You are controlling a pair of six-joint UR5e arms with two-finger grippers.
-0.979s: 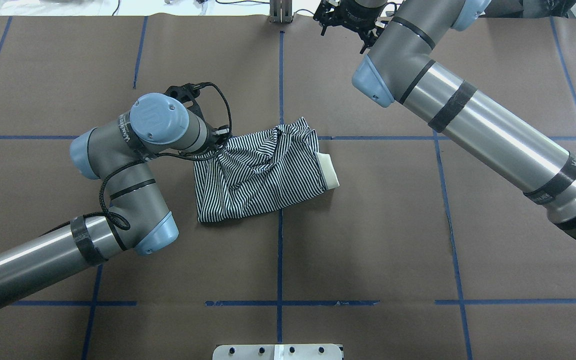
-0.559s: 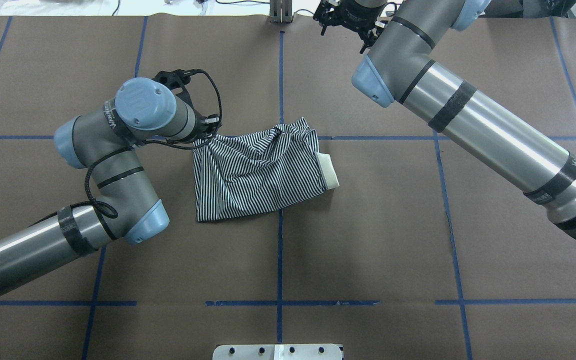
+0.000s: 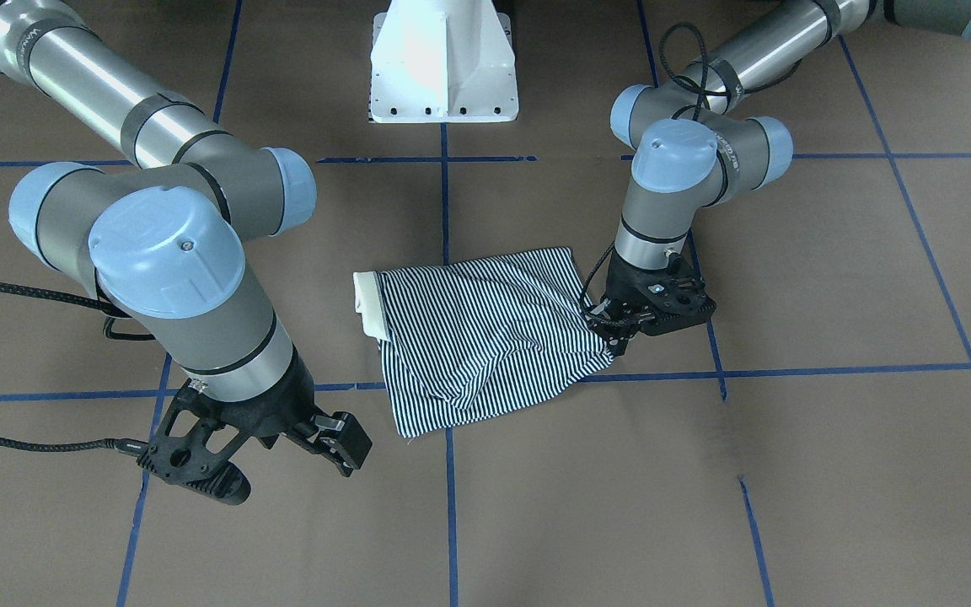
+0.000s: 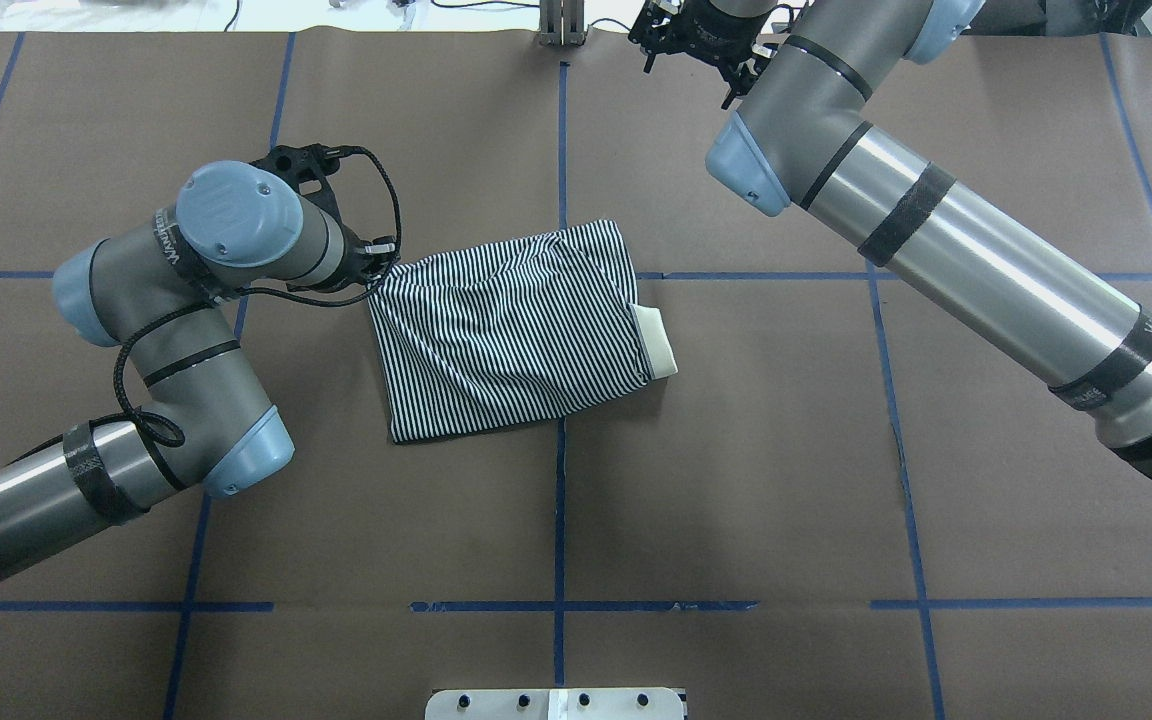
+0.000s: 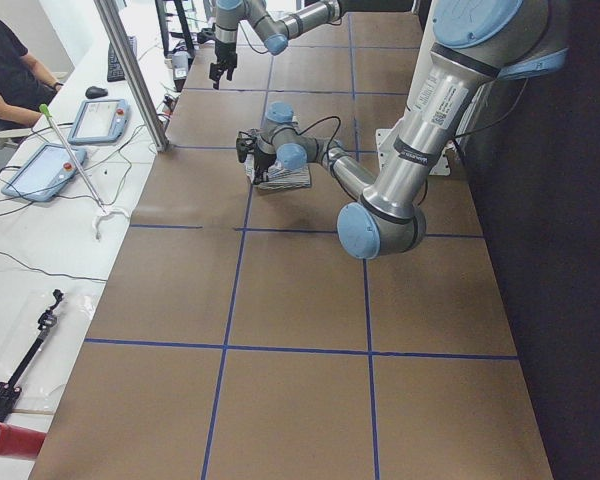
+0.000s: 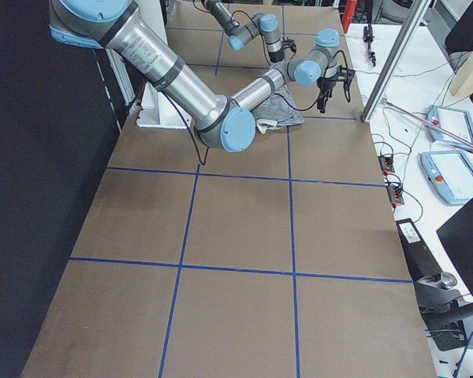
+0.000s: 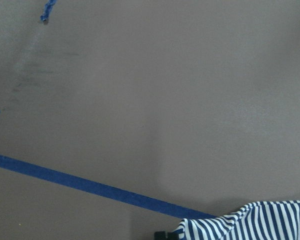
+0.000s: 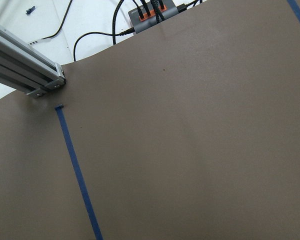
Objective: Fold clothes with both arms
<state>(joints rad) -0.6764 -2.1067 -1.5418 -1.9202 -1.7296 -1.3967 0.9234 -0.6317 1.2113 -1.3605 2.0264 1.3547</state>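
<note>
The striped polo shirt [image 4: 506, 330] lies folded and fairly flat at the table's middle, its cream collar [image 4: 656, 340] at the edge facing my right arm. It also shows in the front-facing view [image 3: 485, 337]. My left gripper [image 3: 616, 335] is shut on the shirt's far corner, low over the table; in the overhead view that gripper [image 4: 381, 268] is half hidden under its wrist. The left wrist view shows only a striped edge [image 7: 255, 222]. My right gripper [image 3: 340, 447] hangs over bare table near the far edge, away from the shirt; it is wide open.
Blue tape lines [image 4: 559, 520] grid the brown table cover. The white pedestal base [image 3: 443, 67] stands at the near edge. An aluminium post [image 8: 25, 70] and a cable hub [image 8: 152, 10] sit just beyond the far edge. Operators' tablets [image 5: 40, 170] lie on a side bench.
My left gripper has moved away from the shirt's middle with the corner in it, pulling the bunched cloth out flat. The right arm has not moved.
</note>
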